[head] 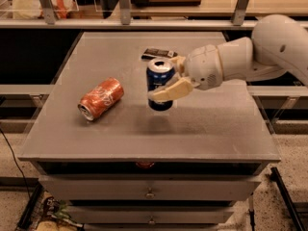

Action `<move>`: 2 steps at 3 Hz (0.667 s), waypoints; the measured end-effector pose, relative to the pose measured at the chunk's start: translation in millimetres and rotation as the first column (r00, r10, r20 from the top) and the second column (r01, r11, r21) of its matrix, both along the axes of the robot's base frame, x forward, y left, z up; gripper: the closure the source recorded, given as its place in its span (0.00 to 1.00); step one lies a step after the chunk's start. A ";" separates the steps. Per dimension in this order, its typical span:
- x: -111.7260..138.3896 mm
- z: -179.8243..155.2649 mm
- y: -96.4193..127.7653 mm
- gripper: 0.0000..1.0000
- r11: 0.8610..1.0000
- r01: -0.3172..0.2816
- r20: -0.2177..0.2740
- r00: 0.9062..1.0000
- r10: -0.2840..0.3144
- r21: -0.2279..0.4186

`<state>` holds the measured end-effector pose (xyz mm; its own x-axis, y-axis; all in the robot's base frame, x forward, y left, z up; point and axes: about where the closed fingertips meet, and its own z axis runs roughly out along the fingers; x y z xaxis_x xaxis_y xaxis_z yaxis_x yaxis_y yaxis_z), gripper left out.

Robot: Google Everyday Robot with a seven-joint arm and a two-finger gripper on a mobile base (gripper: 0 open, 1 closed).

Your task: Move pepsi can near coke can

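The pepsi can [159,78] is dark blue with a silver top. It is upright and held a little above the grey table [202,124], near its middle. My gripper [166,81] comes in from the right and is shut on the pepsi can, one cream finger [172,91] across its front. The coke can [100,98], orange-red with white script, lies on its side on the left part of the table. It is about a can's length to the left of the pepsi can.
A flat dark bar [159,53] lies on the table just behind the held can. The table has drawers [149,189] below its front edge. A shelf rail with posts [125,6] runs behind the table. My white arm [269,52] spans the right side.
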<state>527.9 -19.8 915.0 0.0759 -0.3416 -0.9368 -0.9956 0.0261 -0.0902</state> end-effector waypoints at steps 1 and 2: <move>4.6 -2.2 23.9 1.00 0.999 0.020 0.010 1.000 -0.020 0.026; 10.4 -6.8 37.4 1.00 0.998 0.035 0.000 0.999 -0.035 0.046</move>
